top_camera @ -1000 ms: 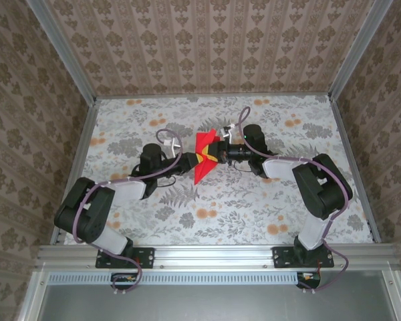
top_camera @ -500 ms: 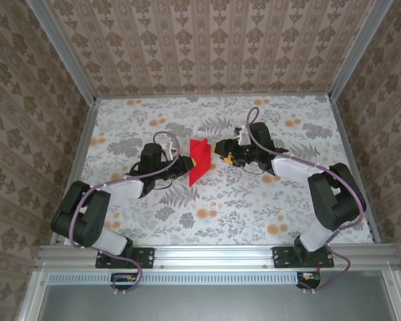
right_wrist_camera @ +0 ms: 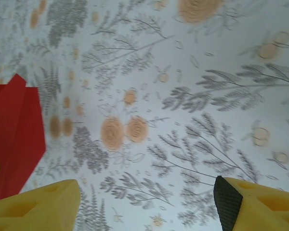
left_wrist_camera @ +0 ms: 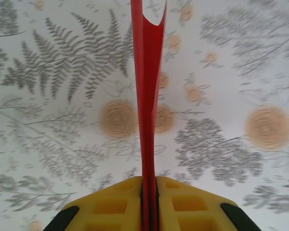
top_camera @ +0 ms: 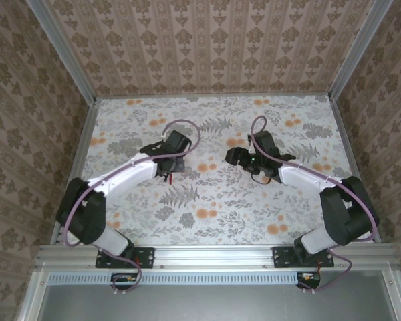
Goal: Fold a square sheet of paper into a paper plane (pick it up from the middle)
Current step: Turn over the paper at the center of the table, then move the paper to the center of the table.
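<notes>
The square sheet of paper (left_wrist_camera: 148,96) is bright red and folded into broad flaps like a paper plane. In the left wrist view it is seen edge-on, reaching out over the floral table. My left gripper (left_wrist_camera: 149,182) is shut on its near end, the yellow fingers (left_wrist_camera: 111,204) pressed flat against both sides. In the top view the left gripper (top_camera: 176,162) points down left of centre. My right gripper (top_camera: 234,156) stands open to its right, apart from the paper. In the right wrist view the red paper (right_wrist_camera: 17,130) lies at the left edge, outside the open right gripper (right_wrist_camera: 147,192).
The floral tablecloth (top_camera: 214,200) covers the whole table. Aluminium rails (top_camera: 214,254) run along the near edge and both sides. Patterned walls close the back and sides. Both arm bases sit at the near rail.
My right gripper has opened, let go of the red paper and drawn back to the right. The left arm has swung to the left with the paper, and its wrist now covers it from above.
</notes>
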